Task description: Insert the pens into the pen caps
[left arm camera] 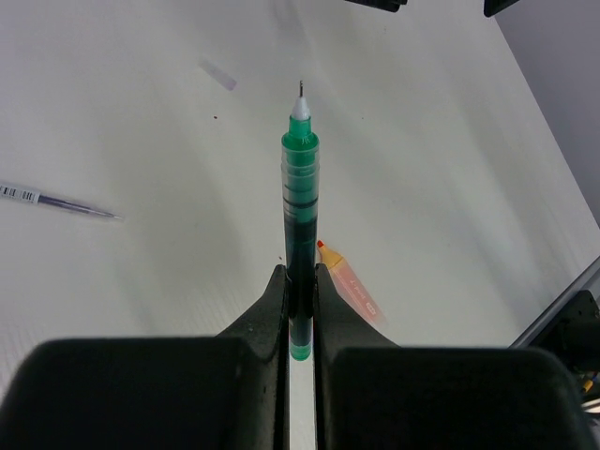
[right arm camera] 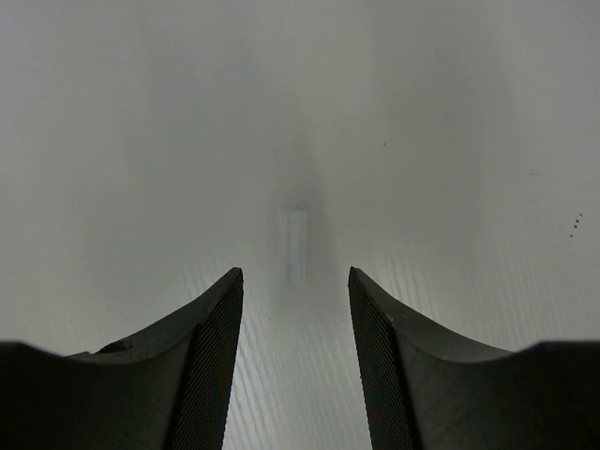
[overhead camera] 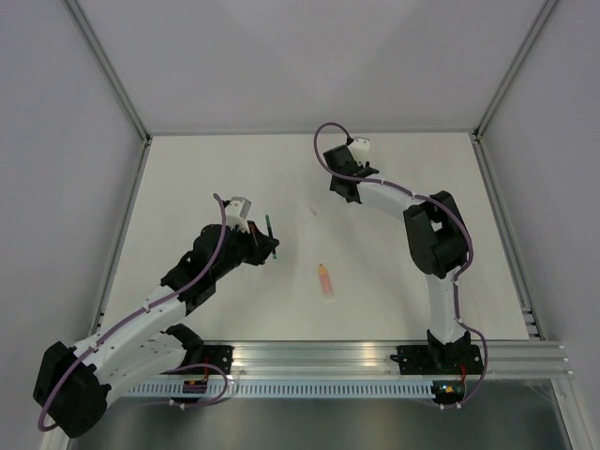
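Note:
My left gripper (overhead camera: 265, 246) (left arm camera: 300, 272) is shut on the dark green pen (left arm camera: 300, 197) (overhead camera: 268, 228), near its rear end. The pen's uncapped tip points away from the fingers. The pale orange pen (overhead camera: 324, 279) (left arm camera: 349, 284) lies flat on the table, just right of the left fingers. My right gripper (overhead camera: 349, 195) (right arm camera: 295, 272) hangs open low over the table, with nothing between its fingers. Just beyond its fingertips lies a pen cap (right arm camera: 294, 244), a short pale tube too blurred to tell its colour.
A thin purple pen with a barcode label (left arm camera: 56, 200) lies on the table at the left of the left wrist view. Metal frame posts (overhead camera: 112, 75) and grey walls bound the white table (overhead camera: 412, 309). A slotted rail (overhead camera: 375, 356) runs along the near edge.

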Robot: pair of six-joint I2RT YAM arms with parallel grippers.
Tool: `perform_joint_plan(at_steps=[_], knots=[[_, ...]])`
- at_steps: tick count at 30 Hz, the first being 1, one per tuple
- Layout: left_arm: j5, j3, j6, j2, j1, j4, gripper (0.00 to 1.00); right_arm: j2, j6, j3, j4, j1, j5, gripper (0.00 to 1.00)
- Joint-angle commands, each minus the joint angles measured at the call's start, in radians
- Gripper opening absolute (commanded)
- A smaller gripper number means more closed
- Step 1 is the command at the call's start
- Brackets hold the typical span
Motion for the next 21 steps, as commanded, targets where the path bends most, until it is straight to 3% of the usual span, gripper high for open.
perform_joint_plan(at_steps=[1, 21], knots=[[-0.03, -0.009, -0.013, -0.018, -0.002, 0.038, 0.02, 0.052, 0.02, 0.074, -0.04, -0.023, -0.031, 0.55], [-0.036, -0.015, -0.018, -0.038, -0.003, 0.042, 0.02, 0.175, 0.048, 0.137, -0.077, -0.033, -0.046, 0.43]])
